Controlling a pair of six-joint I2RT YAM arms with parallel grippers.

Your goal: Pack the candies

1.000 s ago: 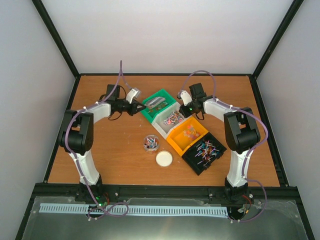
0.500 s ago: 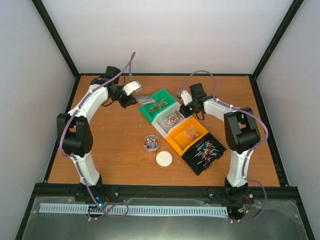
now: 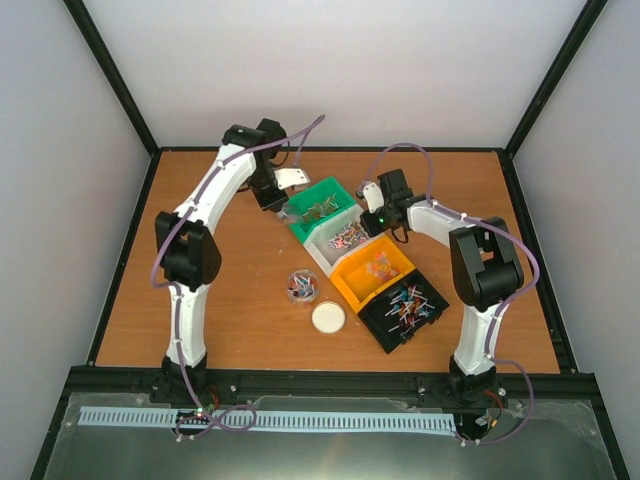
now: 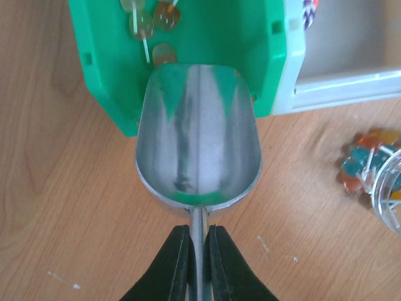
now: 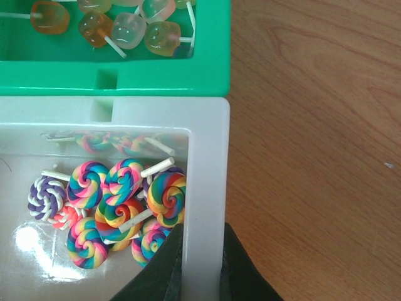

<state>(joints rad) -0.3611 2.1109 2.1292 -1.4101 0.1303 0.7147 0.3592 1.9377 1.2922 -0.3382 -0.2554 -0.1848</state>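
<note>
My left gripper is shut on the handle of the metal scoop. The scoop is empty, and its lip reaches over the near rim of the green bin. Amber and pale candies lie deeper in that bin. In the top view the scoop sits at the green bin's left edge. My right gripper is shut on the wall of the white bin, which holds rainbow swirl candies. A clear jar with mixed candies stands in front of the bins.
The orange bin and black bin, both holding candies, continue the row toward the right front. A round white lid lies near the jar. A black frame edges the table.
My left arm has risen a little and turned its gripper by the green bin. The scoop has come out of the green bin to its rim. The right arm has held still.
</note>
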